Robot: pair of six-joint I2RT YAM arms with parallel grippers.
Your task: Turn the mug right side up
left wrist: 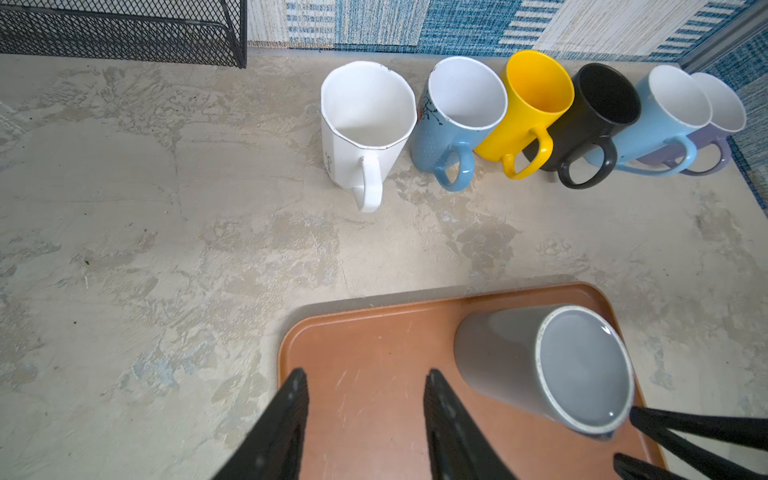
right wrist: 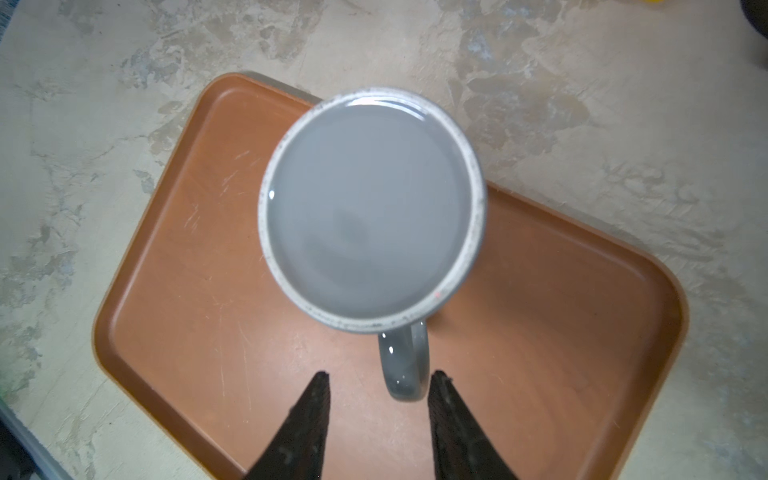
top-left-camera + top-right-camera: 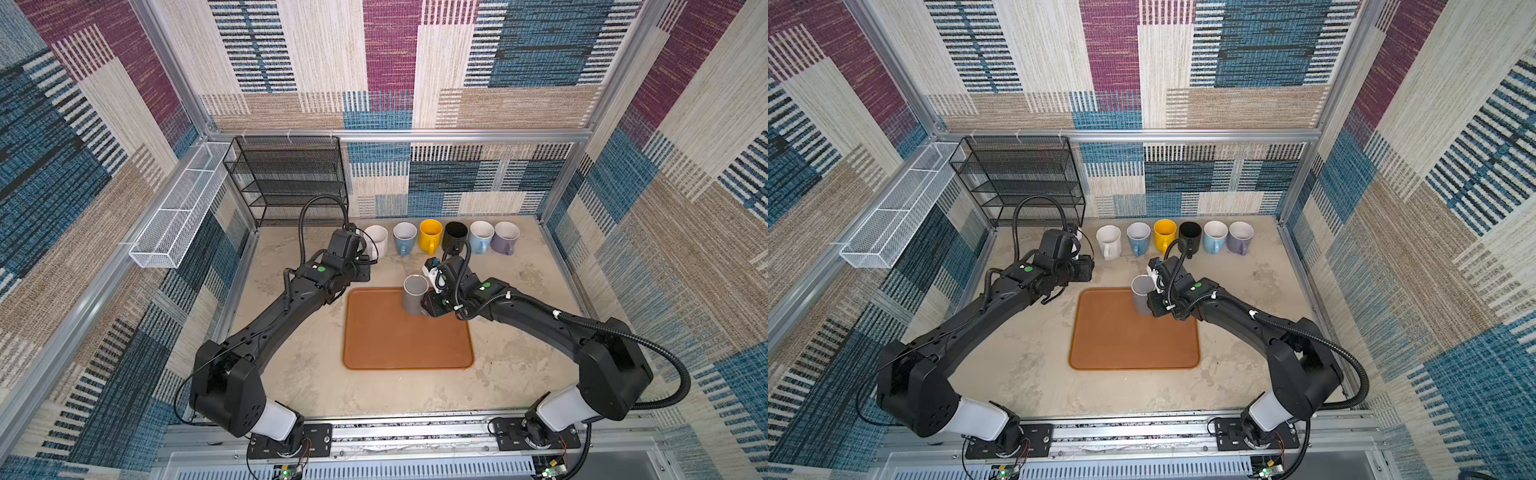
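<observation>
Obs.: gray mug (image 3: 414, 296) stands upside down on the orange tray (image 3: 395, 345), flat base up and mouth down on the tray floor. In both top views it sits close to the tray's far edge, right of centre. The right wrist view looks straight down on the speckled foot ring. The handle (image 2: 405, 365) points toward the right arm.

Right end effector (image 2: 380, 374): open, with a finger on either side of the outer end of the handle. One finger (image 2: 316, 399) shows a clear strip of tray between it and the handle. The other lies just beside the handle; cannot tell whether it touches. No grip on the mug body.

Left end effector (image 1: 365, 372): open and empty, only tray and worktop (image 1: 166, 249) between its fingers. It hangs by the tray's far left corner, apart from the gray mug.

Other items: six mugs stand upright in a row along the back wall, well apart from the tray: white mug (image 3: 376, 240), blue mug (image 3: 404, 237), yellow mug (image 3: 430, 235), black mug (image 3: 455, 235), light blue mug (image 3: 481, 235), lavender mug (image 3: 505, 237). Their handles face the front. A black wire rack (image 3: 291, 178) stands in the back left corner. A white wire basket (image 3: 178, 212) hangs on the left frame rail.
</observation>
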